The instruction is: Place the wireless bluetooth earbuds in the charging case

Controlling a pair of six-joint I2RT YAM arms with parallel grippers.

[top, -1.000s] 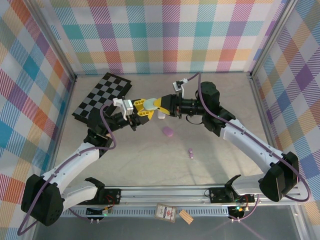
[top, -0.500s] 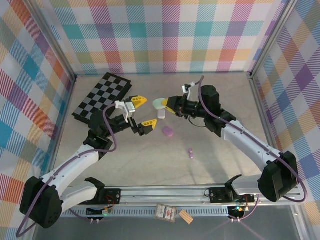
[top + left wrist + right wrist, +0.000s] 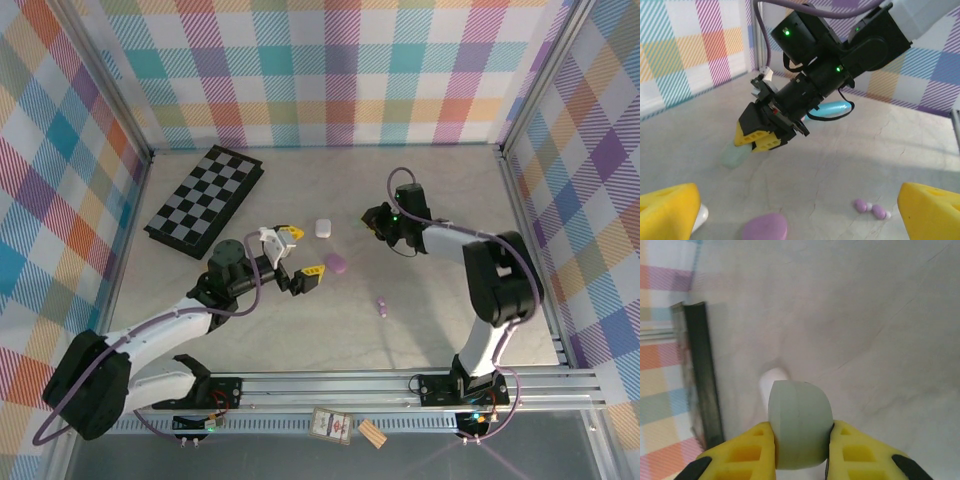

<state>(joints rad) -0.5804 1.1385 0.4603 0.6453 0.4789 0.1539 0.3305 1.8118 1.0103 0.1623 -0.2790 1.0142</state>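
A pale green pebble-shaped plastic charging case (image 3: pixel 800 422) is sitting clamped in the right claw (image 3: pixel 801 445), looking closed, with a fine seam running down its rounded face. It is held clear of the surface (image 3: pixel 300 330). A white rounded plastic charging case (image 3: pixel 323 228) is lying on the surface just beside it. A purple oval plastic charging case (image 3: pixel 336 264) is lying flat and closed near the white one, on the side towards the arm bases. Two tiny glossy purple plastic earbuds (image 3: pixel 381 305) are lying close together, apart from the purple case, to its right and nearer the bases.
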